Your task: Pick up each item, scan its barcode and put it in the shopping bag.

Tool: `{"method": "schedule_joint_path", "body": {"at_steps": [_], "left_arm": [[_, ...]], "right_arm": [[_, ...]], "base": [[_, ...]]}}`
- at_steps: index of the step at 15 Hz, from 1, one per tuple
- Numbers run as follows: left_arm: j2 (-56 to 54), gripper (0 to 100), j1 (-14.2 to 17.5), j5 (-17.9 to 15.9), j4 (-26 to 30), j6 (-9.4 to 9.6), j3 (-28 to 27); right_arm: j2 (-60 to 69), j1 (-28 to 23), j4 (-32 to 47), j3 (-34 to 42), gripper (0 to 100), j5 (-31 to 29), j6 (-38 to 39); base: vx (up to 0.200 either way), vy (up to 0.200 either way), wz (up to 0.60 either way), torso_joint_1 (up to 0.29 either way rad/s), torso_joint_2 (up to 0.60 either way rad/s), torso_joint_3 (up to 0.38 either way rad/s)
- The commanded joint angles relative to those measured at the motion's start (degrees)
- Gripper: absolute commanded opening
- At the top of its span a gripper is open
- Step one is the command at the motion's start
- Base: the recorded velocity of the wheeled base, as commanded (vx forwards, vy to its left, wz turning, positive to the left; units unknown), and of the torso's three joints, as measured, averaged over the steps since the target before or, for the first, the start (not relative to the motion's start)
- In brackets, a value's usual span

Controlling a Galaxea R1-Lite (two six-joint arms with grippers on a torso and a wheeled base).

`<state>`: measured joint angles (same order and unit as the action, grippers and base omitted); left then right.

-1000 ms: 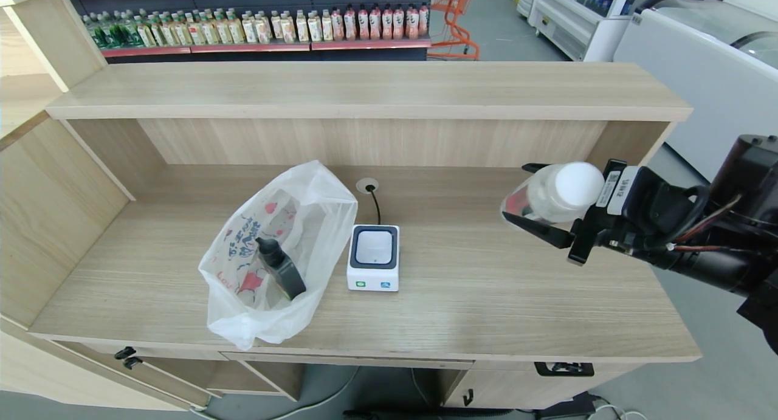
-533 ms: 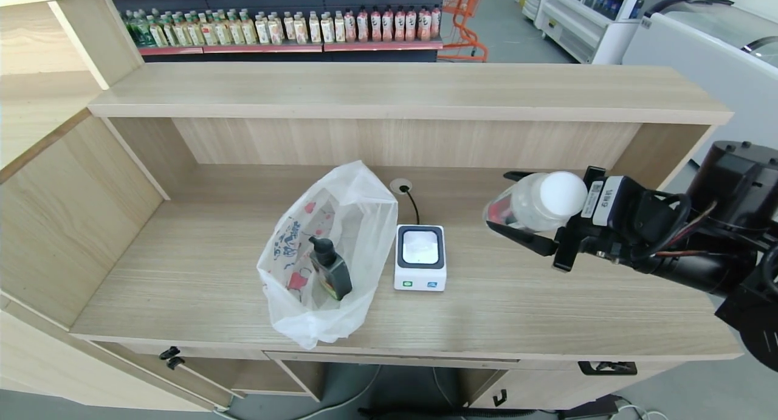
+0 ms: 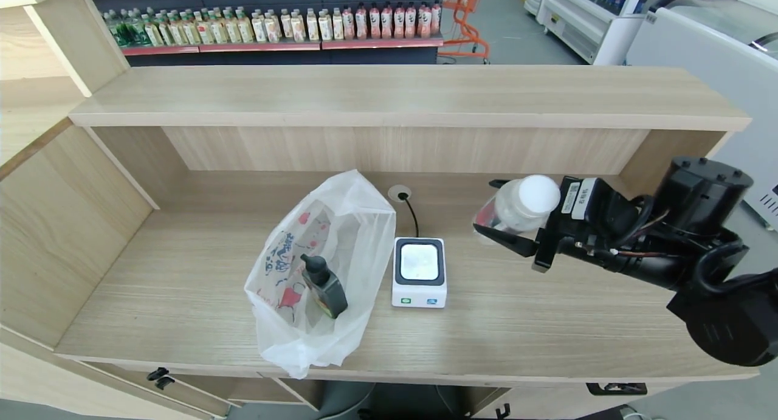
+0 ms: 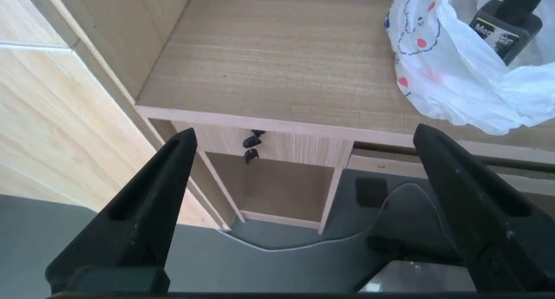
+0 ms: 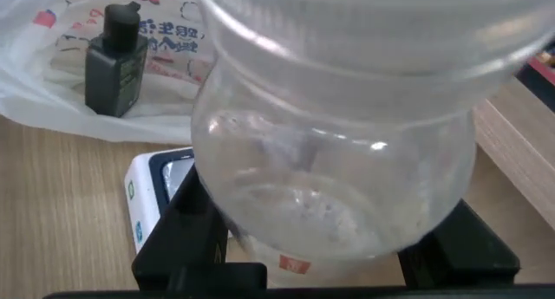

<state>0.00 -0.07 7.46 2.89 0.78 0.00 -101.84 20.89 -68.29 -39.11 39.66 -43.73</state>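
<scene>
Scanner (image 3: 418,272) stands between shopping bag (image 3: 358,225) and bottle (image 3: 516,208) in right claw (image 3: 485,206).

One clear bottle (image 3: 515,208), one black bottle (image 3: 325,289), one bag (image 3: 360,225), one scanner (image 3: 418,273)

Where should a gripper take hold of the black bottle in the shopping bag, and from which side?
Probably the boxy body of the black bottle, below its narrow cap, coming from above through the open mouth of the shopping bag. The bottle leans cap-up, and plastic rises around its sides, so a sideways approach would likely snag the bag.
</scene>
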Motion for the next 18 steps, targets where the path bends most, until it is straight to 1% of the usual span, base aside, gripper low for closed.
{"method": "schedule_joint_path", "body": {"at_steps": [1, 3, 5, 8, 11, 12, 14, 18], "left_arm": [[0.0, 100, 0.0, 0.0, 0.0, 0.01, 0.0], [0.0, 100, 0.0, 0.0, 0.0, -0.08, 0.0], [0.0, 100, 0.0, 0.0, 0.0, -0.08, 0.0], [0.0, 100, 0.1, 0.0, 0.0, 0.01, 0.0], [0.0, 100, 0.0, 0.0, 0.0, 0.01, 0.0], [0.0, 100, 0.0, 0.0, 0.0, -0.08, 0.0], [0.0, 100, 0.0, 0.0, 0.0, 0.01, 0.0], [0.0, 100, 0.0, 0.0, 0.0, -0.08, 0.0]], "right_arm": [[-3.9, 0.3, -1.3, -0.2, 0, 1.5, 0.9], [-5.5, 1.0, -1.5, -0.4, 0, 1.8, 1.0], [-6.7, 1.1, -1.7, -2.4, 0, 1.9, 0.8], [-8.1, 1.2, -3.7, -2.6, 0, 2.1, 1.0], [-11.0, 1.3, -7.3, -2.8, 0, 3.3, 1.0], [-13.9, 1.3, -12.0, -2.9, 0, 4.7, 2.1], [-16.6, 1.3, -16.6, -3.3, 0, 5.1, 5.3], [-21.6, 1.3, -18.7, -7.7, 0, 8.0, 5.5]], "base": [[0.0, 0.0, 0.0, 0.0, 0.0, 0.0], [0.0, 0.0, 0.0, 0.0, 0.0, 0.0], [0.0, 0.0, 0.0, 0.0, 0.0, 0.0], [0.0, 0.0, 0.0, 0.0, 0.0, 0.0], [0.0, 0.0, 0.0, 0.0, 0.0, 0.0], [0.0, 0.0, 0.0, 0.0, 0.0, 0.0], [0.0, 0.0, 0.0, 0.0, 0.0, 0.0], [0.0, 0.0, 0.0, 0.0, 0.0, 0.0]]}}
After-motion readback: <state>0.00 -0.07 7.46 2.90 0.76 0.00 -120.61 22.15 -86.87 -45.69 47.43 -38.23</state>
